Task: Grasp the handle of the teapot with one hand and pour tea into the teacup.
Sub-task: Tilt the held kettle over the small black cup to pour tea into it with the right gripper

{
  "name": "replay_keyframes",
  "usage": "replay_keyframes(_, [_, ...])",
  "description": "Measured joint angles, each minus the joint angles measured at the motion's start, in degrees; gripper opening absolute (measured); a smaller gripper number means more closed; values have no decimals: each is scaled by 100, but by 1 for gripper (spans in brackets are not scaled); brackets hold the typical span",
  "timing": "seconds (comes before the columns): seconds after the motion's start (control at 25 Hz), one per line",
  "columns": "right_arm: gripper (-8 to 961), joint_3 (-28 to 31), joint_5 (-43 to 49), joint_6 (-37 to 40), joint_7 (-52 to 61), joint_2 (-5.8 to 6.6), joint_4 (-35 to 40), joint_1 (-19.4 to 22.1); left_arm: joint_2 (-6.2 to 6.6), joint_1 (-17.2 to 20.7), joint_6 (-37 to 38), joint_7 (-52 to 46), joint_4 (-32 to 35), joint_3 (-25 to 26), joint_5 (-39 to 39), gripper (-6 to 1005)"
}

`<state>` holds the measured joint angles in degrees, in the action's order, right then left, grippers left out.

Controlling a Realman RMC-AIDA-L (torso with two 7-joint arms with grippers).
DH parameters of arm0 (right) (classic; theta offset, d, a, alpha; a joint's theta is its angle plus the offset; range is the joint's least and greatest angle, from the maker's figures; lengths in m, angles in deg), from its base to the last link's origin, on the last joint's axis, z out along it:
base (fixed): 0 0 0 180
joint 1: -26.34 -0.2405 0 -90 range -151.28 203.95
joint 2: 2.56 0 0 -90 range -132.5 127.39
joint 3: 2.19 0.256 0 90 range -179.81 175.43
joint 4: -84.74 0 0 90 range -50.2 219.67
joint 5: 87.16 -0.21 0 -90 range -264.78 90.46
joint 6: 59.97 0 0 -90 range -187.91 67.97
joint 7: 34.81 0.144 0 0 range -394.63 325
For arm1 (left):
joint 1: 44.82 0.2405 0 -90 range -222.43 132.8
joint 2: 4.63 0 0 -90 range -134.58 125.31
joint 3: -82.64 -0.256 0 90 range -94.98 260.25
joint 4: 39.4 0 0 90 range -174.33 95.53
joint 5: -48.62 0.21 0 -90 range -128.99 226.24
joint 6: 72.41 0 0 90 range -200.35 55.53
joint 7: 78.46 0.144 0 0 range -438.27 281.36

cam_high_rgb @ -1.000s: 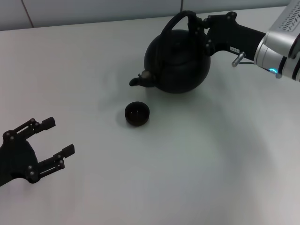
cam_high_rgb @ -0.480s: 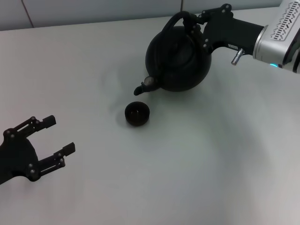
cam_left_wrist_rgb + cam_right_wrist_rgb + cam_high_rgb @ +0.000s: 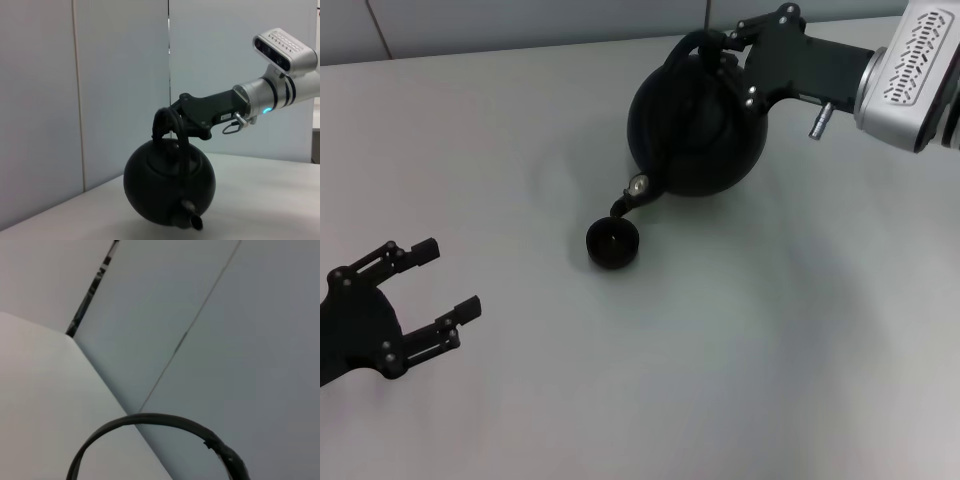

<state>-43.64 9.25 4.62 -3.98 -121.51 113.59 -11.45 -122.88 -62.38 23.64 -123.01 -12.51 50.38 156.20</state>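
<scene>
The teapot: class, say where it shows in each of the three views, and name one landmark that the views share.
Head view: the teapot is at upper centre, tilted, spout down above the teacup.
Left wrist view: lower centre, hanging from the right gripper.
Right wrist view: body not shown.
Shared landmark: the handle, seen in all three.

i can't see inside the teacup (image 3: 612, 243); the handle (image 3: 150, 426) is cropped in my right wrist view, pot body out of frame.
</scene>
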Motion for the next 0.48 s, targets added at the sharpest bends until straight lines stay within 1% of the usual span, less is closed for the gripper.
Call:
replay_keyframes(0.12, [78,-122,-4,-2,-184,-2,49,6,-2,-1,-1,-3,0,0,-50,783])
replay_keyframes(0.48, [78,-235,-41,5,-616,-23,102,9,-17,-2,-1,-20,-6,0,-93,783])
